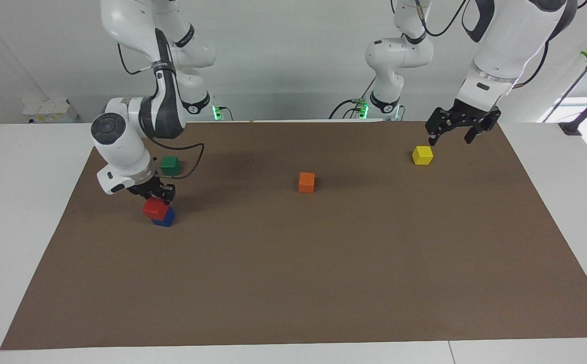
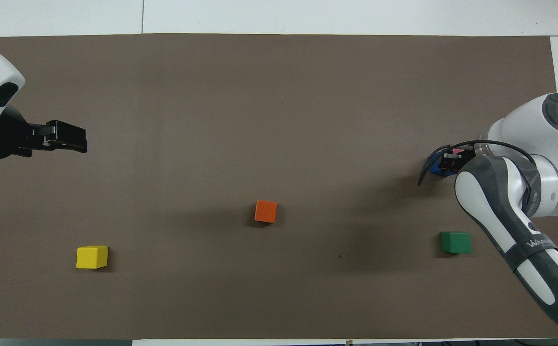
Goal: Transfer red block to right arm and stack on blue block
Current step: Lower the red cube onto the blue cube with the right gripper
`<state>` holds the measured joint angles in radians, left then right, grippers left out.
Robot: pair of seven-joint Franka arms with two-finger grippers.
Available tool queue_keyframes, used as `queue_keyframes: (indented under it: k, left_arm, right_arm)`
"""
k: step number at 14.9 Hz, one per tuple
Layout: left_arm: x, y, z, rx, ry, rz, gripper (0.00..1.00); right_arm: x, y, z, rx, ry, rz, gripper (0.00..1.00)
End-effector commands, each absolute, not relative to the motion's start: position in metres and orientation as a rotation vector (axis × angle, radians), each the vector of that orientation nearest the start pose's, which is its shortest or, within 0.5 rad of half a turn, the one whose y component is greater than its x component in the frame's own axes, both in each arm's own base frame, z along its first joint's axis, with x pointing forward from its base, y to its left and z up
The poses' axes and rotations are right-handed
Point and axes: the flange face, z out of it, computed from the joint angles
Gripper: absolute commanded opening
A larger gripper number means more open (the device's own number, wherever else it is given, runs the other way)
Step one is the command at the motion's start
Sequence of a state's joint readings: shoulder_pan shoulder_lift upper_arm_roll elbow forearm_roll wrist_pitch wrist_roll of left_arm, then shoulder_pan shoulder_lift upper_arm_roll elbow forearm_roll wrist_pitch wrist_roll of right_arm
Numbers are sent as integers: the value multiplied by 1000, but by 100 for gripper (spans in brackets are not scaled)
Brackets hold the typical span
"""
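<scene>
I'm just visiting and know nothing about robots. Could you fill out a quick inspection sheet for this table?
Surface: brown mat on a white table.
Job's things: red block sits on blue block.
Clutter: green block, orange block, yellow block, all apart.
Grippers: right pincer still around the red block; left pincer open in the air, over the mat beside the yellow block.
Cables: black cable loops off the right arm.
Surroundings: white wall.
</scene>
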<state>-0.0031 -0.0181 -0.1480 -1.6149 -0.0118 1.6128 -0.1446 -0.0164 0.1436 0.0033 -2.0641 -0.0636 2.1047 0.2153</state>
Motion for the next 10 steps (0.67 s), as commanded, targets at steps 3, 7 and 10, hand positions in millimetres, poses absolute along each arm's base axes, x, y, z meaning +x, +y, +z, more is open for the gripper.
queue_keyframes:
  k: [3,7,10]
  left_arm:
    - [539,-83,619,-3156,18,-23,100]
    - [539,-83,620,-3156,18,-25,100]
    - [539,-83,619,-3156,16,-23,100]
  right_arm:
    - [559,-12,359,-3186,356,124,92]
    - [568,-14,385,-3188,370,158,100]
    - [577,-14,428,-3196,343,190,100]
